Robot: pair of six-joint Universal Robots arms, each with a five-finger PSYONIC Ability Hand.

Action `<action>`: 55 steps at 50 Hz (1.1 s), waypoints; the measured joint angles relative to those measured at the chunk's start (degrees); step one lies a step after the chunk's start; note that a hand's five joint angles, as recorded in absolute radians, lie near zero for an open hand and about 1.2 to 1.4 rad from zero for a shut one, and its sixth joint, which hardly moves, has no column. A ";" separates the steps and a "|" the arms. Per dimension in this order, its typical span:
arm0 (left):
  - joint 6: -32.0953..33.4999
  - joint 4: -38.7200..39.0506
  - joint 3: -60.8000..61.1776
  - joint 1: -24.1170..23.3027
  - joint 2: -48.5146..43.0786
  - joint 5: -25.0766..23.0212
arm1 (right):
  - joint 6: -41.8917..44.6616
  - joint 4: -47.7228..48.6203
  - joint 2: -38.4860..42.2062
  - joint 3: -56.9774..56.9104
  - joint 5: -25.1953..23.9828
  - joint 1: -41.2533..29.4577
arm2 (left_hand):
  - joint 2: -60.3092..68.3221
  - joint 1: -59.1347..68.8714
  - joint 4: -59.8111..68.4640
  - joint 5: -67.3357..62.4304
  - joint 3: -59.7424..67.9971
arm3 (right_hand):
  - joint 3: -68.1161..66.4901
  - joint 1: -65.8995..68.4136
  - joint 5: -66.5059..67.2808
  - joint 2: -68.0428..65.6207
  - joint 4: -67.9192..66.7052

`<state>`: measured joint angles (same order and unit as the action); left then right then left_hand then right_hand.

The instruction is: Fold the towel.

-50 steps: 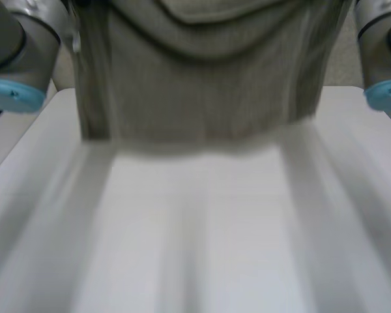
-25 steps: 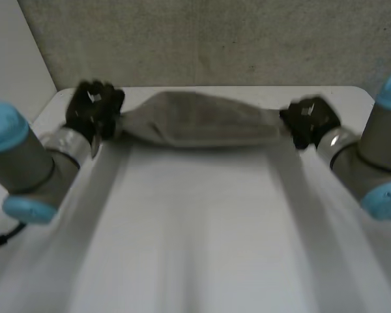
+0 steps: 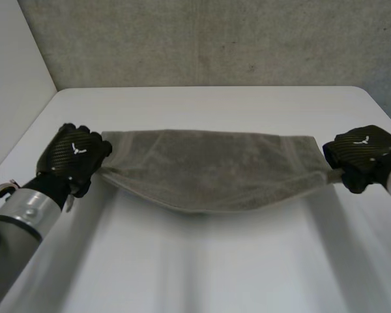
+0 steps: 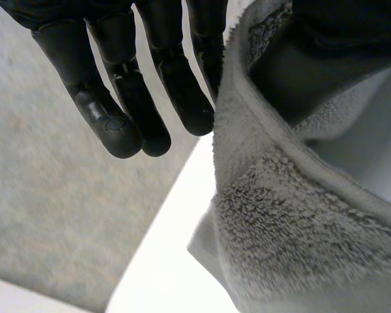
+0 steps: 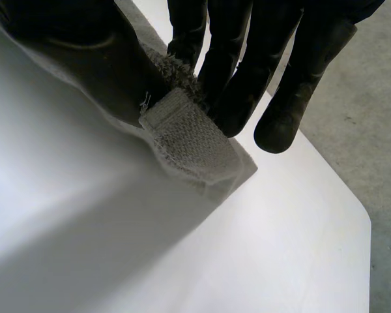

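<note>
Left robot hand [image 3: 73, 157]: clenched on the left end of the towel [image 3: 208, 171], at the left side of the surface [image 3: 215, 267]. In the left wrist view my fingers [image 4: 181, 98] reach down straight beside the towel's hemmed edge [image 4: 293, 215], and the cloth runs up between them and the dark thumb side of the hand, so the end is pinched. My left arm [image 3: 18, 225] comes in from the near left.

Right robot hand [image 3: 363, 155]: grasping the towel's right end, at the right edge of the surface. In the right wrist view the fingers [image 5: 238, 85] press a woven corner of the towel [image 5: 186, 140] against the thumb, and the corner's tip pokes out just below the fingertips, above the white surface [image 5: 280, 254].

Towel: grey terry, stretched left to right between the two hands across the middle of the surface. Its far edge runs nearly straight; its near edge bows toward me in the middle, with a shadow beneath it. Whether that sagging middle touches the surface I cannot tell.

Surroundings: a speckled grey wall [image 3: 215, 39] stands behind the far edge of the surface, and grey floor [image 5: 378, 124] shows past its rounded corner.
</note>
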<state>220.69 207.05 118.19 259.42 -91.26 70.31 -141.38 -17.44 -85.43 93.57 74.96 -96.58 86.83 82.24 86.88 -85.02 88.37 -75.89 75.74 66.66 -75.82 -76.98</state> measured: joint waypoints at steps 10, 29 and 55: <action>-3.35 -5.48 -3.53 0.79 2.82 -7.02 | 2.85 -5.14 1.89 -6.05 -4.16 1.98 | 0.00 0.00 0.00 0.01 0.00 | 0.00 0.00 0.00 0.00 0.00; -3.01 -8.80 -47.27 -4.46 -41.78 1.81 | -7.01 -4.39 44.56 -49.34 8.48 -3.96 | 0.24 0.00 0.00 0.01 0.04 | 0.00 0.00 0.00 0.00 0.00; -3.59 -14.20 -75.43 -7.41 -57.09 14.96 | -12.44 3.17 53.64 -65.70 18.65 -6.50 | -71.20 -66.27 -71.17 71.48 -73.51 | 61.81 -62.07 -63.24 61.59 62.40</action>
<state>217.09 192.85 42.77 252.01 -148.35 85.27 -153.82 -14.27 -31.79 27.86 93.62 -103.08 15.63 15.96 15.71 -13.54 14.86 -14.08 13.67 3.42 -14.22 -14.58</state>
